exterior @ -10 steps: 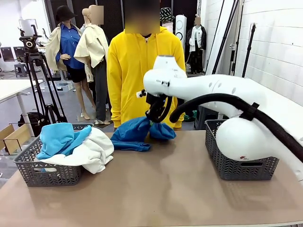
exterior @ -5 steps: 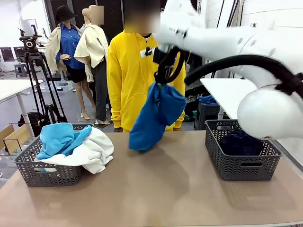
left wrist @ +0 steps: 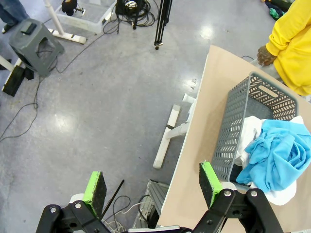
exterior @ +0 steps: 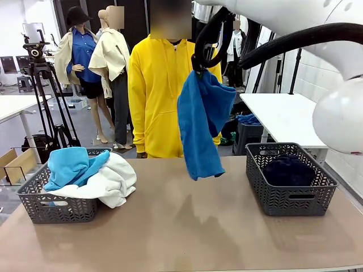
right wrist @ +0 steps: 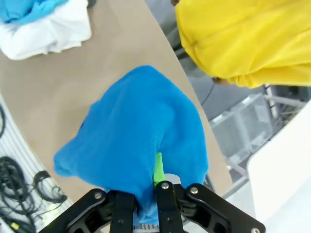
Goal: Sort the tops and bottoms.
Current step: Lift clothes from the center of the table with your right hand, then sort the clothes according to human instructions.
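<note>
High above the table (exterior: 187,226), right gripper (exterior: 199,63) clamped on a blue garment (exterior: 202,122), cloth hanging lengthwise straight down, left gripper (left wrist: 153,183) spread wide, holding nothing.

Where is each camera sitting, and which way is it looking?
Front view: sits between the arms, looks across the table at the person; the right gripper holds a blue garment up high.
Left wrist view: rides the left arm, looks down past the table's end at the floor; its open left gripper shows at the bottom.
Right wrist view: rides the right arm, looks down at the garment hanging from its shut gripper.
Shared: front and left wrist views both show the left basket.
</note>
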Robot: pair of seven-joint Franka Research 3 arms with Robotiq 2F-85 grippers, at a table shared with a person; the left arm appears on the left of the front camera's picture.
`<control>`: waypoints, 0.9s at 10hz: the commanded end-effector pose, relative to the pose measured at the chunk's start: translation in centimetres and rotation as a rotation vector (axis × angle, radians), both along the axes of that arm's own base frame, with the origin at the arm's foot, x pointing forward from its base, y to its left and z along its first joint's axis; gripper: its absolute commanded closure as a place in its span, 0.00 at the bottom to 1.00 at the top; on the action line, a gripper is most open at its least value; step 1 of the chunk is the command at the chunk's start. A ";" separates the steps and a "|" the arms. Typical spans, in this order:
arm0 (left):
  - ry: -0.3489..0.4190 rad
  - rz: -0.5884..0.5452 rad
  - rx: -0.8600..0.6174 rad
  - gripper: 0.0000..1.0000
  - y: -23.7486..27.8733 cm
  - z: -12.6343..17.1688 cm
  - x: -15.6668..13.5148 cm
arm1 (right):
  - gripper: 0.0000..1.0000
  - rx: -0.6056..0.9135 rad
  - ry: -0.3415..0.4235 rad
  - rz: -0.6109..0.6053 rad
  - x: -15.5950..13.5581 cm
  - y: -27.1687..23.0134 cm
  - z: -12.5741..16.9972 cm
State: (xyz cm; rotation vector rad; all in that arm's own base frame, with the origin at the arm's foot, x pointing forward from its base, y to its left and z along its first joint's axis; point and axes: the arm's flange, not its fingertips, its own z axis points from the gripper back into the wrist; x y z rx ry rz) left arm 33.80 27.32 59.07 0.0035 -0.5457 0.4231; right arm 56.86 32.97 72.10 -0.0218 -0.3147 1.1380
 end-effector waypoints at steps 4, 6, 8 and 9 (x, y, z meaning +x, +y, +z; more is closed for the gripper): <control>0.011 -0.007 0.006 0.00 0.2 0.1 -0.1 | 1.00 -0.021 0.006 0.098 -0.9 1.1 -0.4; 0.011 -0.007 0.006 0.00 0.2 0.1 -0.1 | 1.00 -0.021 0.006 0.098 -0.9 1.1 -0.4; 0.011 -0.007 0.006 0.00 0.2 0.1 -0.1 | 1.00 -0.021 0.006 0.098 -0.9 1.1 -0.4; 0.011 -0.007 0.006 0.00 0.2 0.1 -0.1 | 1.00 -0.021 0.006 0.098 -0.9 1.1 -0.4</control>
